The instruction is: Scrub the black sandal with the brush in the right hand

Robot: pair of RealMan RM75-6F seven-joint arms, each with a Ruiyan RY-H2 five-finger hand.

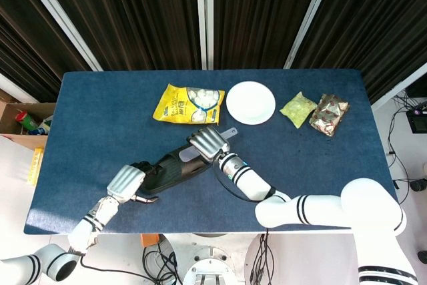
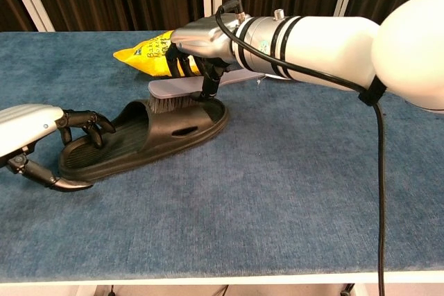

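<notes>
Near the table's middle, the brush [image 2: 182, 89] is grasped by the right hand [image 2: 198, 39], its bristles pressed on the strap of the sandal [image 2: 142, 140]. The heel is pinned by the left hand's [image 2: 31, 129] curled fingers. The sandal looks light and rubbery, likely to skid under strokes, so the heel grip seems sensible. A snack bag [image 1: 187, 104] lies behind.
</notes>
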